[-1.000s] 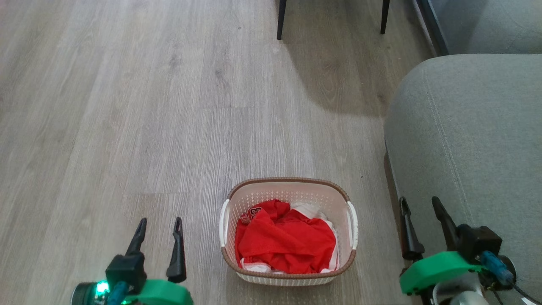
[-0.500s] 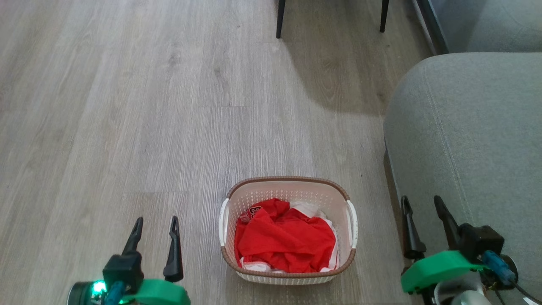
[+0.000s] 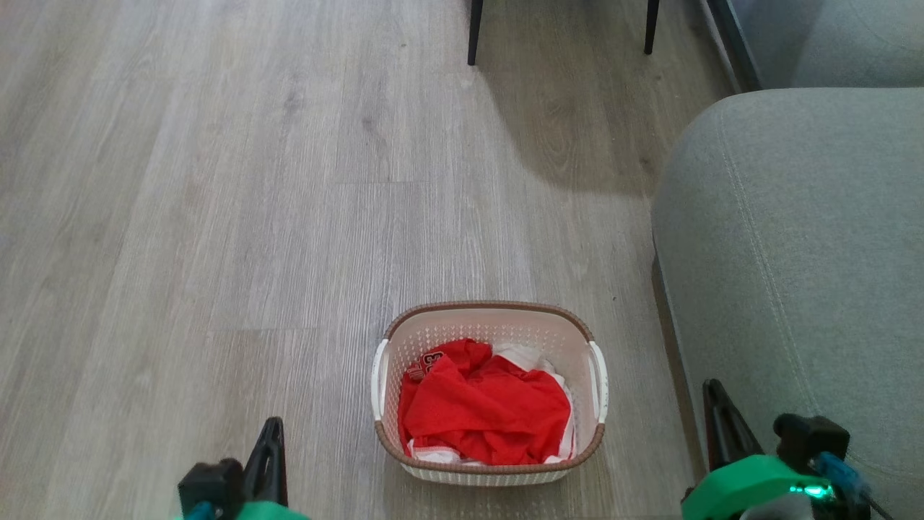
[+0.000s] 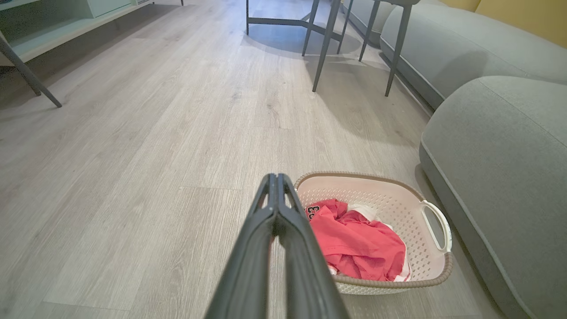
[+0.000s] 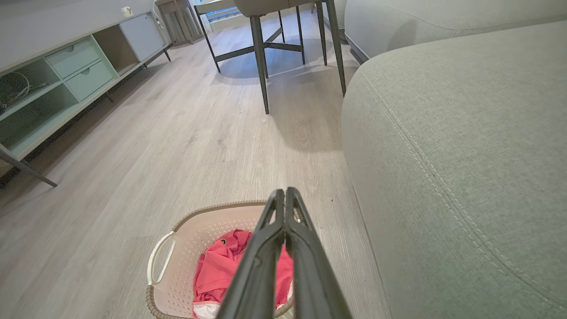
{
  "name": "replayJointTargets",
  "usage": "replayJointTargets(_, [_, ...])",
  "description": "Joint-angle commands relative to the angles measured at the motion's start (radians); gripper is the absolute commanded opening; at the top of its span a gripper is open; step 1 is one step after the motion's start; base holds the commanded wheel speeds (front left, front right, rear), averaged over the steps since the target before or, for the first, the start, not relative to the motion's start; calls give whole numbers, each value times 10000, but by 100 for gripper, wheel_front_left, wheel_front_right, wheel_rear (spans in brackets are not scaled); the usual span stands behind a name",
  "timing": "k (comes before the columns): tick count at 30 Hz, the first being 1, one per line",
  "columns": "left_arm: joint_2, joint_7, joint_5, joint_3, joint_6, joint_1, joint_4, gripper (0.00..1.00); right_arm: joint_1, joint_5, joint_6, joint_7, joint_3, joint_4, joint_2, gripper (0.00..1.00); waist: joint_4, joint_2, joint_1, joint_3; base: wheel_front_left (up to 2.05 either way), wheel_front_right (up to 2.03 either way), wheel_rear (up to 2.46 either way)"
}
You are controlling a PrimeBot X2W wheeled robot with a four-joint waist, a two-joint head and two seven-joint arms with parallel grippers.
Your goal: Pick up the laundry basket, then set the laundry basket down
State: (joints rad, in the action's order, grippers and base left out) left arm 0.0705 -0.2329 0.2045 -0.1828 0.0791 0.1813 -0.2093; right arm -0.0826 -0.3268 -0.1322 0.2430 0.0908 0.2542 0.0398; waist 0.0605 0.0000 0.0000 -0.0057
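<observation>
The laundry basket stands on the wood floor, cream-white and perforated, with a brown rim and white side handles. Red and white clothes fill it. My left gripper sits low to the basket's left, shut and empty, a gap of floor away from it. My right gripper is on the basket's right, beside the sofa, also shut on nothing. In the left wrist view the closed fingertips lie left of the basket. In the right wrist view the closed fingertips lie at the basket's far right corner.
A grey sofa runs close along the basket's right side. Dark chair legs stand on the floor ahead. A low cabinet with drawers lines the far left wall. Open wood floor lies ahead and to the left.
Both grippers went from open to shut and dropped toward the bottom edge of the head view. The basket stayed where it was.
</observation>
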Motion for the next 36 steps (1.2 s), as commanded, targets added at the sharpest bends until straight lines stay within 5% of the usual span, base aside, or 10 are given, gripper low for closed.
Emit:
replayJointTargets(1, [38, 33, 246, 112, -43, -404, 302, 0, 336, -242, 1, -50, -77, -306, 76, 0, -5, 0, 0, 0, 0, 0, 0])
replayJointTargets(36, [122, 916, 4677, 773, -685, -1174, 76, 0, 811, -4301, 5, -955, -462, -246, 245, 0, -189, 0, 0, 27, 0, 0, 0])
